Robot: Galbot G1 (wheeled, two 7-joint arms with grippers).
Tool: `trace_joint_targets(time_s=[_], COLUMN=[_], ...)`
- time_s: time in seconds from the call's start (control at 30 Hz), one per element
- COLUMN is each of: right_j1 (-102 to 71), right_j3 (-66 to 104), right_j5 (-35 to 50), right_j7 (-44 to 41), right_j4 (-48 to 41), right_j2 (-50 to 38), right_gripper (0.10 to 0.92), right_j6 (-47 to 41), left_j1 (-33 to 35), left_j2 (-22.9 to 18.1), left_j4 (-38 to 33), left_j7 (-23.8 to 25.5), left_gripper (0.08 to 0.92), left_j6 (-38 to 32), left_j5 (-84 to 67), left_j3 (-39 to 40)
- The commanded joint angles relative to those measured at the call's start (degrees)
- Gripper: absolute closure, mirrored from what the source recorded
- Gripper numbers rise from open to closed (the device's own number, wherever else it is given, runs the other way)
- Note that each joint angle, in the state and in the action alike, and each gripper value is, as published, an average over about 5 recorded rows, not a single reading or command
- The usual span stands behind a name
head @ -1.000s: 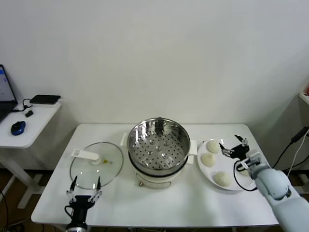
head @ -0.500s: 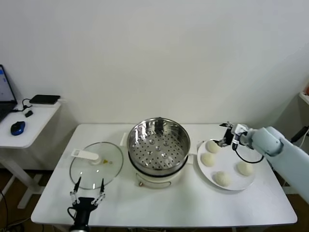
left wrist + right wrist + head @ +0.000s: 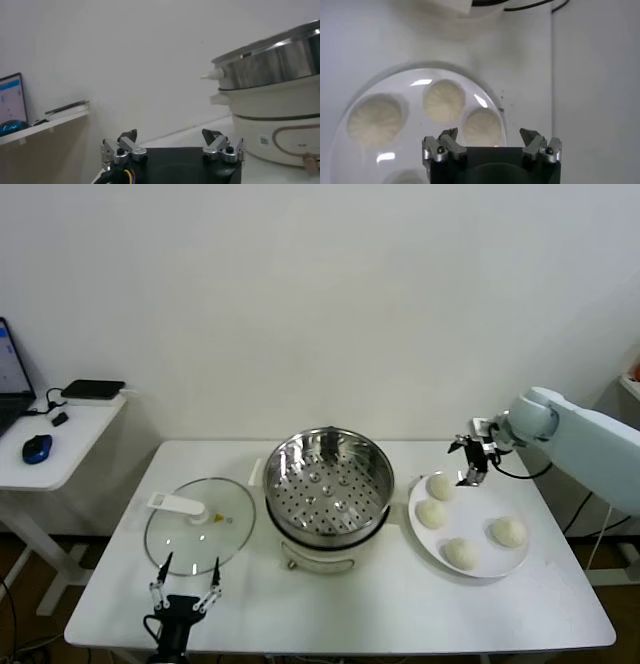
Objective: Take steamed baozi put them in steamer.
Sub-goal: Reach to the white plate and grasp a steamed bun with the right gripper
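The steamer (image 3: 325, 484), a shiny perforated basket on a white pot base, stands mid-table with nothing in it. It also shows in the left wrist view (image 3: 272, 55). Four cream-white baozi (image 3: 441, 486) (image 3: 430, 513) (image 3: 460, 553) (image 3: 508, 531) lie on a white plate (image 3: 485, 509) to its right. My right gripper (image 3: 470, 461) is open and empty, hovering over the plate's far edge beside the farthest bun. In the right wrist view, my right gripper (image 3: 489, 134) has its jaws spread over a bun (image 3: 482, 127). My left gripper (image 3: 185, 586) is open and empty at the table's front edge.
A glass lid (image 3: 200, 524) with a white handle lies left of the steamer, just beyond my left gripper. A side table at far left holds a mouse (image 3: 37, 448) and a laptop. The wall is close behind the table.
My right arm has swung from the plate's near right side up and back to its far edge. My left gripper has shifted slightly right along the front edge.
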Motion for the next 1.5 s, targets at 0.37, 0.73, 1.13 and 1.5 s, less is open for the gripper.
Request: trace_joint_targets(time_s=[0.37,0.73,1.13,1.5], right_j1=[-2.6,-9.5,-10.0,-10.8], right_j3=[-1.4,5.7,7.8,8.3], right_j5=[-3.9,-4.4,-7.9,-8.2], right_j7=[-2.8,0.5,0.0,-0.1], right_j4=[-16.8,-20.1,-24.7,-25.1], right_j2=[10.5,13.1,15.5,16.2], right_gripper=[0.203,0.203,0.203,0.203], right_j6=[5.2,-0.3,1.9,1.7], left_j1=[0.3,-0.3,-1.0,-1.3], left_j2=[-2.8,-2.8,-2.8,-2.8], left_j4=[1.3,2.0,3.1,3.3], left_j7=[0.0,0.3,0.3,0.4], left_gripper=[0.177,0.177,0.177,0.177], left_j6=[-0.7,-0.4,-0.4,-0.4], left_j5=[0.8,1.0,1.4,1.4], left_j3=[-0.8,-1.3,-1.3,-1.6])
